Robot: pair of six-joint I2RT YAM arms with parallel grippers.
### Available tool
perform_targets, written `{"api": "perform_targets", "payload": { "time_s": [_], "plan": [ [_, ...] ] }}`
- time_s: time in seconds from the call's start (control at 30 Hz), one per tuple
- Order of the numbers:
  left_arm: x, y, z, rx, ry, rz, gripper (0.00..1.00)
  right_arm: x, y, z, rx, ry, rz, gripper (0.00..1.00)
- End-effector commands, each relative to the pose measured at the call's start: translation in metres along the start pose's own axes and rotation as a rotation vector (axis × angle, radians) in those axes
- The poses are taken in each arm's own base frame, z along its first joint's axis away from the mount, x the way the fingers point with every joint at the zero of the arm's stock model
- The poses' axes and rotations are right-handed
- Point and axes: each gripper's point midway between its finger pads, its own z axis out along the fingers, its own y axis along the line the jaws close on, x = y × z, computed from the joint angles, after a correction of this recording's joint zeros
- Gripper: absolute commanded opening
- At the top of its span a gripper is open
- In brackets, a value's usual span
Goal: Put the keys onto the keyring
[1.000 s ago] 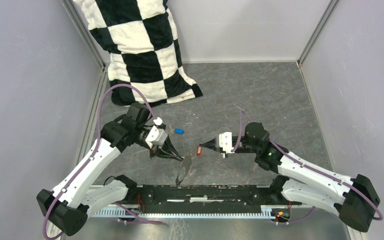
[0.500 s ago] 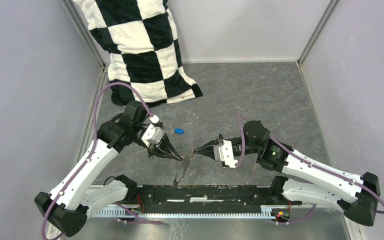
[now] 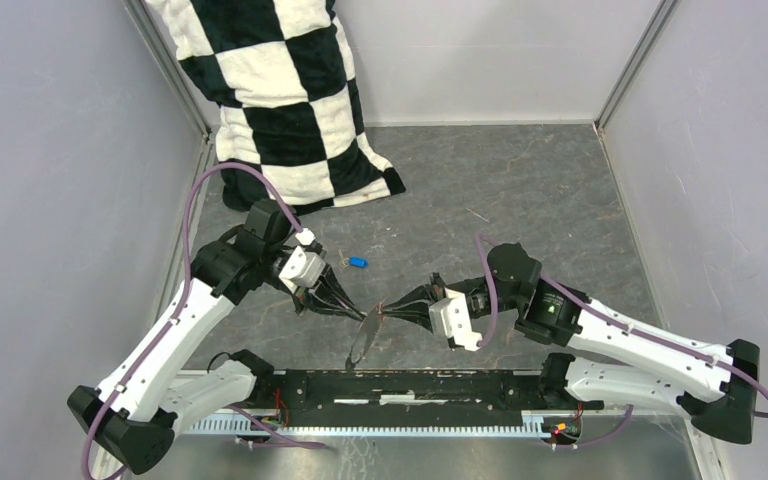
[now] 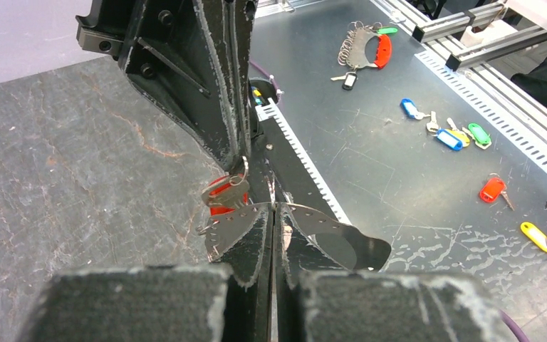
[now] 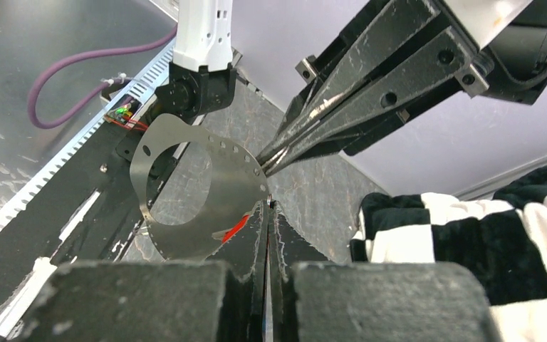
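Two grippers meet tip to tip at the large thin grey metal hoop [image 5: 236, 184].
The left gripper [image 4: 273, 211] is clamped on the hoop's rim, holding it above the dark table [image 3: 520, 190]. The right gripper [image 5: 268, 208] is pinched on the tiny red-headed key [image 4: 221, 198], right against that rim. The tiny blue-headed key [image 3: 357, 263] lies on the table nearby.

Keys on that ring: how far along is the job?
Nothing looks finished yet. The left gripper pinches the keyring, held off the table; the right gripper holds the red key at its edge, though whether it is threaded I cannot tell. The blue key lies untouched on the table, left for later.
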Motion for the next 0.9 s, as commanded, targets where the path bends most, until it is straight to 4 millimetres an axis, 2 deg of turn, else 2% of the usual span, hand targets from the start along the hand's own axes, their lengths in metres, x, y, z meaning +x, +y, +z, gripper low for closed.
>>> {"api": "perform_targets", "payload": {
  "time_s": [0.0,0.87],
  "plan": [
    [-0.027,-0.004,-0.001,0.029,-0.053,0.049,0.02,-0.028,-0.016,0.002,0.024,-0.053,-0.084,0.0],
    [-0.023,0.001,-0.001,0.011,-0.032,0.049,0.02,-0.034,-0.011,0.012,-0.028,-0.055,-0.099,0.0]
  ]
}}
